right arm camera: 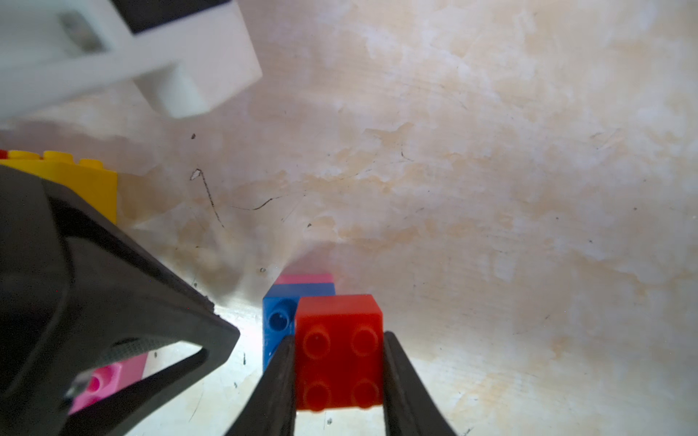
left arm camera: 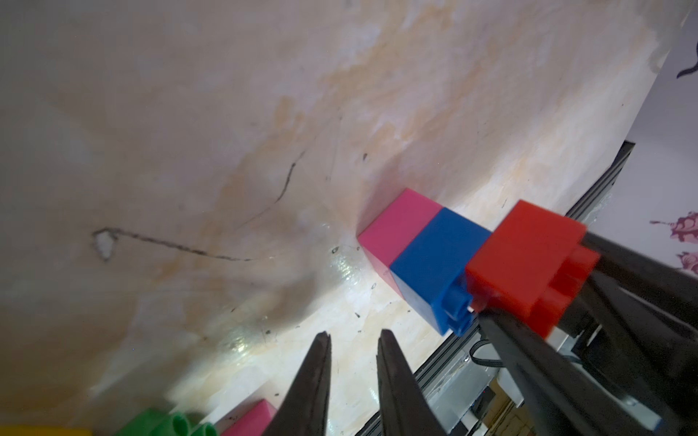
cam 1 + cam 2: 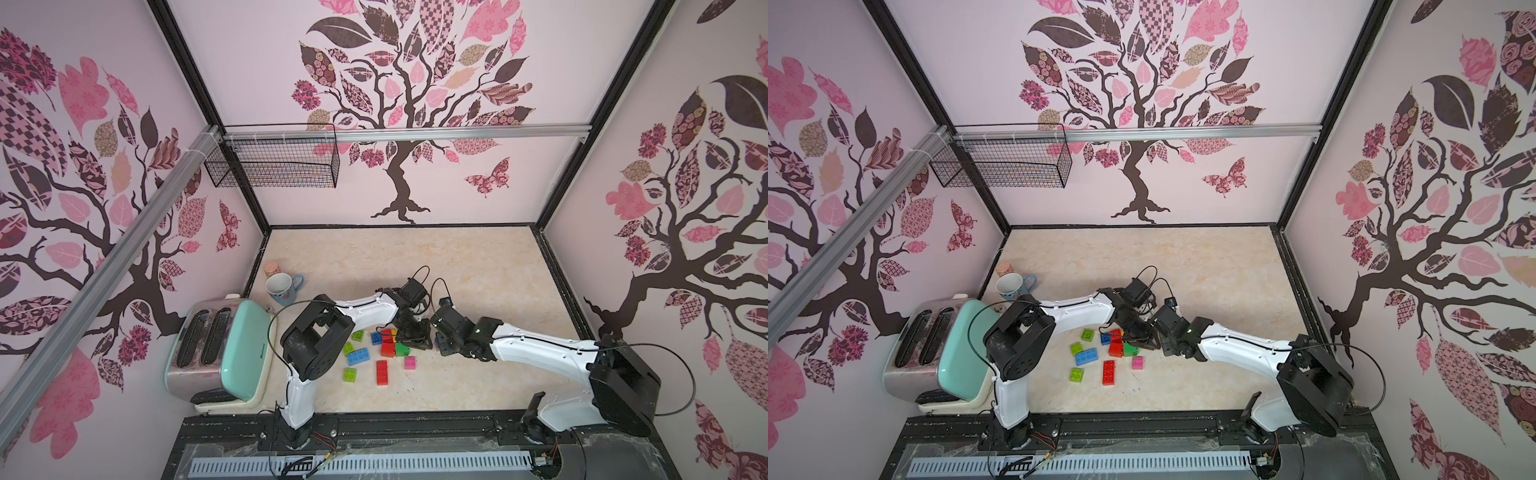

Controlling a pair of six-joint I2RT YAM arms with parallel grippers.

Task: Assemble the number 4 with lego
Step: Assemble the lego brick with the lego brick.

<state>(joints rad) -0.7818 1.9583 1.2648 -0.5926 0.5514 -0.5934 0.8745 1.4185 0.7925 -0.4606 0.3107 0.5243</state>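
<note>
While your right gripper (image 1: 338, 338) has its fingers (image 1: 279, 377) clamped on the sides of a square red brick (image 1: 340, 317), that brick sits at the studded end of a blue brick (image 2: 434, 256) joined to a pink brick (image 2: 396, 222). The joined pair stands upright on the desk (image 3: 457, 257). You cannot tell whether red and blue are pressed together. Your left gripper (image 2: 353, 338) is close by, its fingers (image 2: 309, 377) slightly apart with nothing between them. In both top views more lego lies loose near the arms' tips: a long red brick (image 3: 381, 372), a long blue brick (image 3: 358, 356), a pink square (image 3: 410, 362) and a lime square (image 3: 350, 375).
</note>
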